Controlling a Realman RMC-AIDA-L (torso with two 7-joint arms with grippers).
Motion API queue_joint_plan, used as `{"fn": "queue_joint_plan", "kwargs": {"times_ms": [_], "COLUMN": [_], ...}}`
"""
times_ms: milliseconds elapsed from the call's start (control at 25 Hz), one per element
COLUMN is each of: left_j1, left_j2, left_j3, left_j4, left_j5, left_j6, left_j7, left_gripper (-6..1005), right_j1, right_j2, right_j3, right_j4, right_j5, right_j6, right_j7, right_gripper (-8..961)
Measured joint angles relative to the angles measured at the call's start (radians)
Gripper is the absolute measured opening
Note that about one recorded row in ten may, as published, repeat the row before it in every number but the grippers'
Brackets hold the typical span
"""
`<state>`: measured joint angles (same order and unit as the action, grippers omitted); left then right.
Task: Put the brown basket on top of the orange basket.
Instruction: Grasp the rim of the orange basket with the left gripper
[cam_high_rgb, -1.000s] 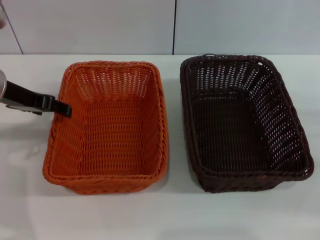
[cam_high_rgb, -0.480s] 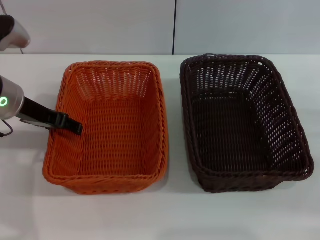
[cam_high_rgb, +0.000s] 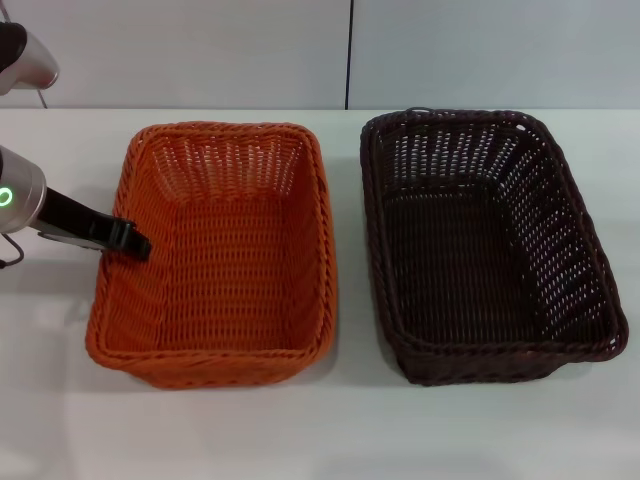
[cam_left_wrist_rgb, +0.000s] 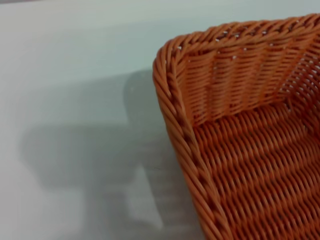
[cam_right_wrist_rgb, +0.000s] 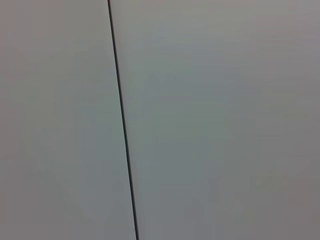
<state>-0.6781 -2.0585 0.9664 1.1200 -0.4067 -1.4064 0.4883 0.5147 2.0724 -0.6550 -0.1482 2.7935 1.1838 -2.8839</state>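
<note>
The brown basket (cam_high_rgb: 490, 250) is sitting on the white worktop (cam_high_rgb: 350, 430) just beside the orange basket (cam_high_rgb: 220, 255), probably light and stiff; its braided rim looks best for gripping. The left hand (cam_high_rgb: 135, 242) is hovering at the orange rim, fingers' state untellable

Left hand (cam_high_rgb: 132, 240) apparently edged back toward basket rim.
</note>
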Motion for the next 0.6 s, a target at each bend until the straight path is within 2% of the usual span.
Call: {"fn": "queue_joint_plan", "kwargs": {"times_ms": [320, 600], "left_j1": [-0.006, 0.004], "left_j2": [0.000, 0.009], "left_j3": [0.002, -0.025], "left_j4": [0.001, 0.050], "left_j5": [0.006, 0.008], "left_j6": [-0.006, 0.039], "left_j7": [0.001, 0.025], "left_gripper": [249, 210], "right_j1": [-0.005, -0.005], "right_j2": [0.000, 0.000], "right_j3": [0.001, 0.002], "right_j4": [0.000, -0.001], "right_j5": [0.004, 0.006], "right_j6": [0.004, 0.006], "right_j7": [0.000, 0.000], "right_gripper": [671, 672]}}
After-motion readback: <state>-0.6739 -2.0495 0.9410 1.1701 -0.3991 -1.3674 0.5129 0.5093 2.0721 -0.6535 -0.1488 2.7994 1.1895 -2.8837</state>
